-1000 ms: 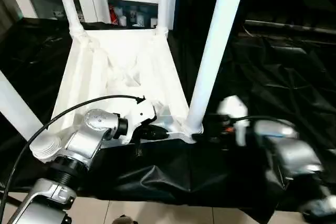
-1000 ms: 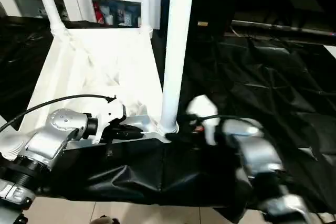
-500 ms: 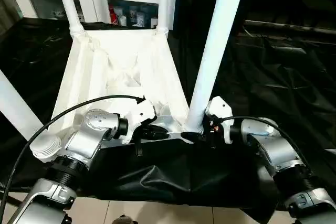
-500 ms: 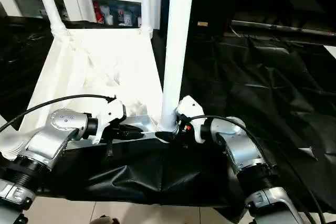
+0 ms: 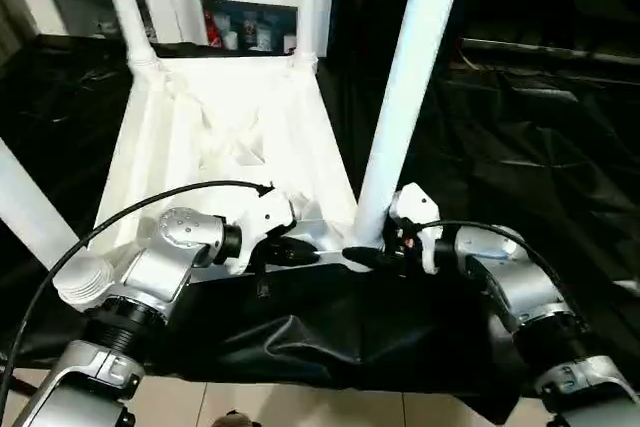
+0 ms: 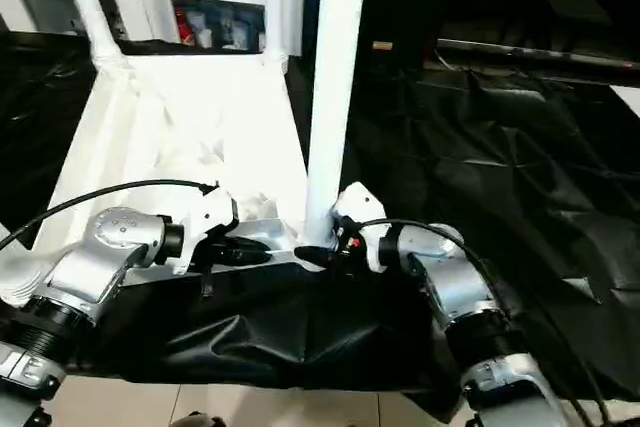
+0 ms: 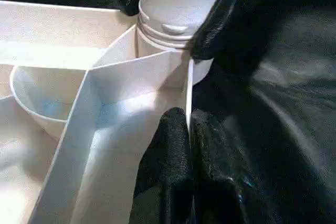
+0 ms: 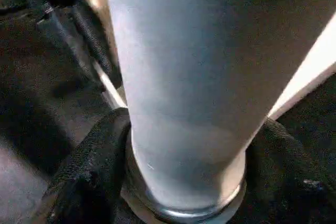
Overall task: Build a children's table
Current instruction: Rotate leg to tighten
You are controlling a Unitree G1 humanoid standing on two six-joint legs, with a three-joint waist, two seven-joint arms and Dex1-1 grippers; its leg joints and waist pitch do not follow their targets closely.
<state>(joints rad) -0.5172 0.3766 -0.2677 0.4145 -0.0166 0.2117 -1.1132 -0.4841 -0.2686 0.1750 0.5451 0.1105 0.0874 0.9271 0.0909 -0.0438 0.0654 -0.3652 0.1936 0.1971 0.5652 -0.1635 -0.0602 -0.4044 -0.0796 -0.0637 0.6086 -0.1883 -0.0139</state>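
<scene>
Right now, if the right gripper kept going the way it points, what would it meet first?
The near-right leg: the right gripper already has its fingers either side of that leg's base at the tabletop corner socket. Contact unclear.

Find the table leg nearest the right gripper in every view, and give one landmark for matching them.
Left eye view: the leg rises right of centre.
Right eye view: just left of centre.
Left wrist view: its base at the top, above the table's rim, which the left gripper pinches.
Right wrist view: fills the middle, a black finger either side.
Shared landmark: its ringed base at the corner socket.
</scene>
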